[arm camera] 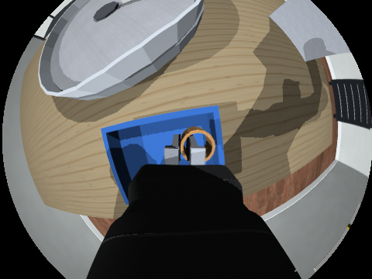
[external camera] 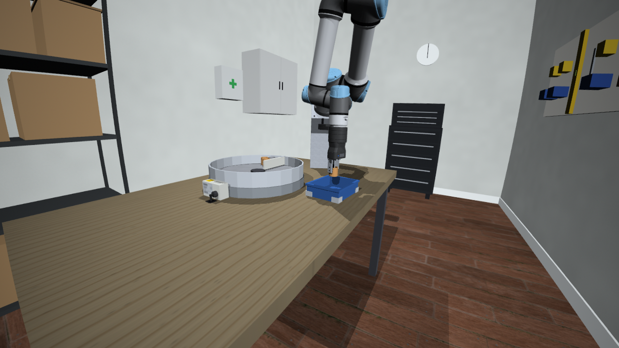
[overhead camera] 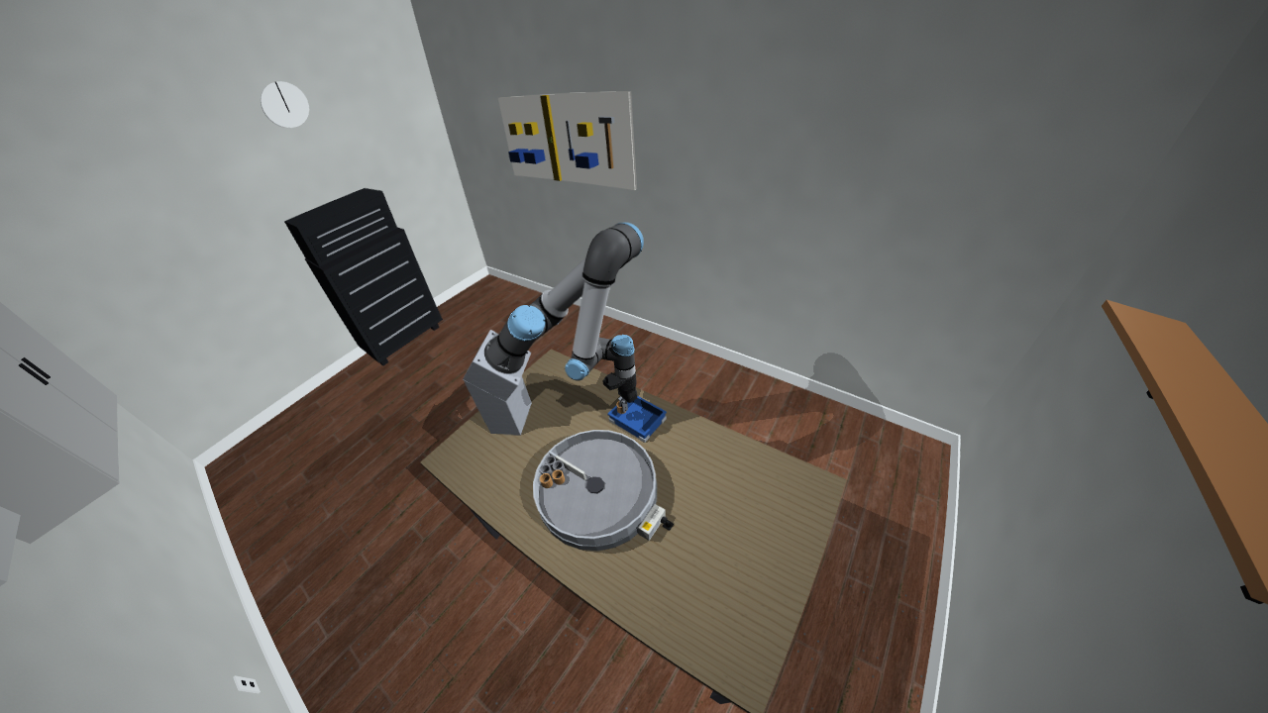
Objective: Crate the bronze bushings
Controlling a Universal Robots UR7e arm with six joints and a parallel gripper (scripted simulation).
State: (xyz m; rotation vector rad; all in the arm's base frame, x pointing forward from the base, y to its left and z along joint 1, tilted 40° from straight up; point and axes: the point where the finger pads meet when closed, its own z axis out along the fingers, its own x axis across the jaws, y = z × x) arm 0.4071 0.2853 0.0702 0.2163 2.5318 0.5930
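Gripper point(external camera: 334, 169) pinching one bronze bushing point(external camera: 334, 172) by its wall: in the wrist view one finger point(arm camera: 198, 154) sits inside the bore and the other outside the ring point(arm camera: 197, 142). Arm hangs vertical over the blue crate point(external camera: 325, 192), which stands just beside the turntable point(external camera: 255, 179) near the table point(external camera: 173, 242) edge. Bushing is just above the crate rim or barely entering it; exact height over the crate floor cannot be told. It lies toward one end of the crate, close to a wall, not centred. Crate otherwise looks unoccupied in the wrist view, though the gripper body hides part of it. On the turntable, two more bronze bushings point(overhead camera: 551, 478) rest against the white bar point(overhead camera: 578, 467), with steel bushings point(overhead camera: 550, 462) just beside them. Step in hand: placing the first bronze bushing. Next move, by judgement: lower a little more, keeping clear of the near wall, spread the fingers, lift straight up so the inner finger leaves the bore cleanly. Two bronze pieces then remain to fetch.
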